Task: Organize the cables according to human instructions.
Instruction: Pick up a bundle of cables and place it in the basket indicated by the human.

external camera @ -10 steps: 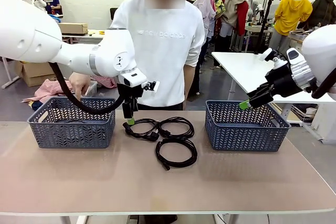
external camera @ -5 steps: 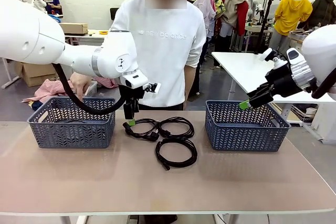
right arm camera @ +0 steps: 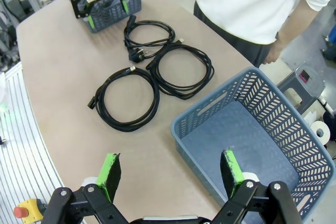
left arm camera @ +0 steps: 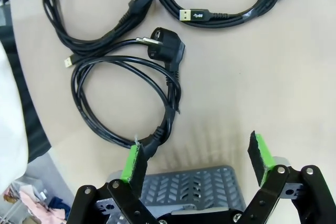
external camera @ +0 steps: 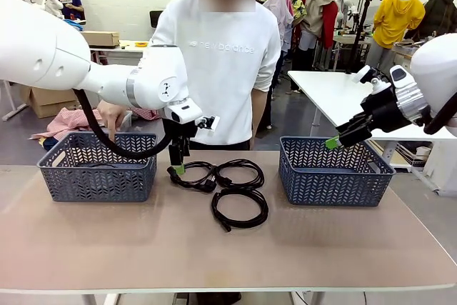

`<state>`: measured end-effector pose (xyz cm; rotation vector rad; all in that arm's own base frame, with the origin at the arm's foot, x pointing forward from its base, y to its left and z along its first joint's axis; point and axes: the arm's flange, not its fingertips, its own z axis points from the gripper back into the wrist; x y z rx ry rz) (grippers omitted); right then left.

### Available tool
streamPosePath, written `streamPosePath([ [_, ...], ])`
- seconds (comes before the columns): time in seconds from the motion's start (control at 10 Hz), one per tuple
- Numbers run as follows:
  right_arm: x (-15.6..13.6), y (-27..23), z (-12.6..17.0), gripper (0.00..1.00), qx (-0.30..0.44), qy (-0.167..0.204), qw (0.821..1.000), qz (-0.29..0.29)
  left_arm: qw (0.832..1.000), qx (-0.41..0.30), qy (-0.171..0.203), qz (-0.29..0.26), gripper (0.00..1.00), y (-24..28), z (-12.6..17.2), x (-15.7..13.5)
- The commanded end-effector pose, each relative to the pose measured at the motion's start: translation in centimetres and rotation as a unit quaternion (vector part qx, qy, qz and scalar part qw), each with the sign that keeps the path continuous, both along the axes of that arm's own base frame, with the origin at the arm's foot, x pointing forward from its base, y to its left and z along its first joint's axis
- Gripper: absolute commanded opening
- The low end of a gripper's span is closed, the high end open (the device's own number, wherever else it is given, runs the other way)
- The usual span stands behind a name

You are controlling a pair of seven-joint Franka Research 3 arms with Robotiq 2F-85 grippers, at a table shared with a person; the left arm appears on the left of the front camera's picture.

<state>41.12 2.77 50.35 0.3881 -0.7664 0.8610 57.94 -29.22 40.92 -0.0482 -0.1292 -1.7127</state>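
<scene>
Three coiled black cables (external camera: 232, 188) lie flat, clustered and touching; the human (external camera: 221, 69) stands just behind, white-sleeved.

A tan, matte-topped table (external camera: 143, 248) fills the lower half of the front view. Two blue-grey plastic baskets with herringbone-lattice walls stand on it, well apart: the left basket (external camera: 93, 176) at centre left and the right basket (external camera: 332, 183) at centre right. A white rectangular table (external camera: 335, 94) stands behind at mid right. At the far left a brown cardboard box (external camera: 50, 98) sits on the floor, with a pink checked cloth (external camera: 64, 121) just beside it. A flat cardboard carton (external camera: 98, 38) lies on a far bench at upper left. The lower left corner of the right wrist view shows a red push-button on a yellow base (right arm camera: 21, 211).
</scene>
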Motion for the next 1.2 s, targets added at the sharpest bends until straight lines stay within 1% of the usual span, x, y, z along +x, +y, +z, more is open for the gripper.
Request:
streamPosePath([
  [0.0,0.3,0.0,-0.2,1.0,0.009,-0.01,1.0,0.009,1.0,0.014,-0.001,-0.018,1.0,0.1,-1.7,1.1],
  [0.5,0.3,0.0,-0.2,1.0,0.009,-0.01,1.0,0.009,0.999,0.032,0.009,-0.006,1.0,0.0,-5.0,3.3],
  [1.1,0.3,0.0,-0.2,1.0,0.009,-0.01,1.0,0.009,0.999,0.038,0.026,0.007,1.0,-0.6,-8.0,4.2],
])
